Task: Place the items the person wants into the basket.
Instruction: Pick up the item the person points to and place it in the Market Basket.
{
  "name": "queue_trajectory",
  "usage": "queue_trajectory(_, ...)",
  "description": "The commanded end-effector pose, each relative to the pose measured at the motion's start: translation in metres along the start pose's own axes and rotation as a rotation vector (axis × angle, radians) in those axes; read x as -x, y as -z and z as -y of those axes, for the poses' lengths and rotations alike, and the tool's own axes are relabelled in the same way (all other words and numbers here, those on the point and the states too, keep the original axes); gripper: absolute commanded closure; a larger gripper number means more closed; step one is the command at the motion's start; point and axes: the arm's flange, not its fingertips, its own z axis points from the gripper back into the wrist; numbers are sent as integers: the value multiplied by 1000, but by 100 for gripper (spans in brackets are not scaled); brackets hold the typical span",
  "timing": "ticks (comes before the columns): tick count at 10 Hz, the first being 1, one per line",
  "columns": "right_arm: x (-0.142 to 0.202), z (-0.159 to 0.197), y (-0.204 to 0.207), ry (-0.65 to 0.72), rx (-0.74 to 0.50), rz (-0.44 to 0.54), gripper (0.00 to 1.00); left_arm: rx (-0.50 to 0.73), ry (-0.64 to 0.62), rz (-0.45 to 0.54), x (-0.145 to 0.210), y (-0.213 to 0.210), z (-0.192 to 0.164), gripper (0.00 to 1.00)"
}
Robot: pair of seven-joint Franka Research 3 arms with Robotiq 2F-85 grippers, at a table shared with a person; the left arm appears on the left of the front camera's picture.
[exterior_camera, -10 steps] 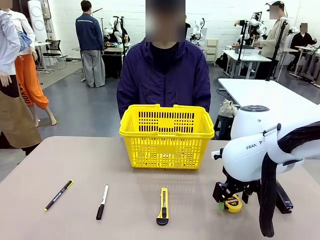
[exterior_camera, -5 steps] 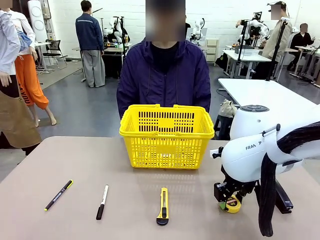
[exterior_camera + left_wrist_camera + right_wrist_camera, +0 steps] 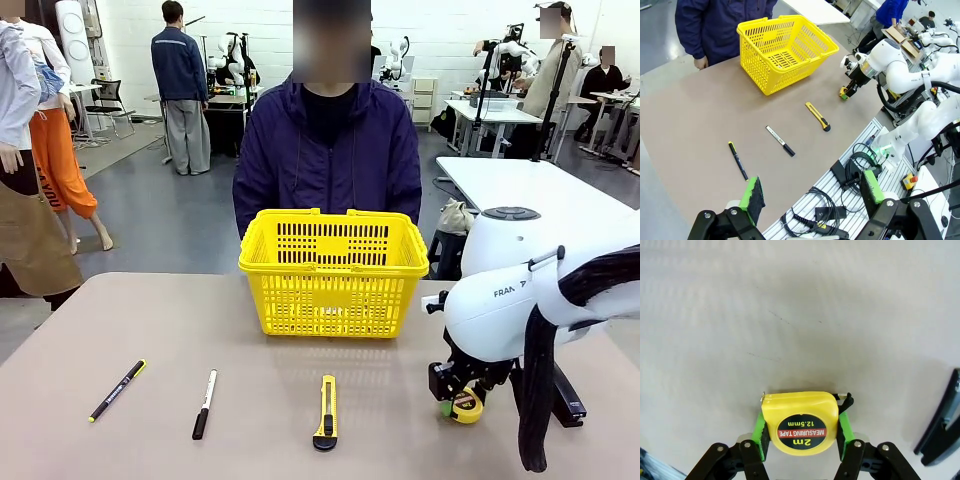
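**Right claw clamped on tape measure; stapler partly obscured**

Obscured items: the black stapler [image 3: 568,396] lies behind the right arm's cable loom, so its far end is hidden. In the right wrist view it is cut off by the frame edge. The right claw [image 3: 456,404] is plainly visible in the front view. Whether the tape measure [image 3: 467,406] rests on the tabletop [image 3: 200,330] or is just clear of it cannot be determined.

Grip: the green pads [image 3: 761,434] press both flanks of the tape measure, a rounded yellow plastic case with a black label disc. The left claw [image 3: 812,190] stands spread and holds nothing.

Layout: the slotted yellow plastic basket [image 3: 333,292] sits at the far side before the person [image 3: 328,160]. The slim pen [image 3: 117,390], marker [image 3: 204,403] and utility knife [image 3: 326,411] lie in a row on the matt beige surface, well apart.
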Motion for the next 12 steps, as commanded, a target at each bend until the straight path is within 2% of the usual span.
queue_trajectory(1,32,-24,-53,101,57,29,100,11,14,6,0,-2,-2,0)
queue_trajectory(3,63,-47,-129,173,83,92,100,11,14,6,0,-2,-2,0)
queue_trajectory(4,73,-59,-156,150,88,108,100,11,14,6,0,-2,-2,0)
queue_trajectory(6,72,-88,-214,140,43,200,100,11,14,6,0,-2,-2,0)
queue_trajectory(7,61,-106,-240,130,15,244,100,11,14,6,0,-2,-2,0)
queue_trajectory(9,20,-146,-270,89,8,272,100,11,14,6,0,-2,-2,0)
queue_trajectory(12,-77,-176,-277,142,38,218,100,11,14,6,0,-2,-2,0)
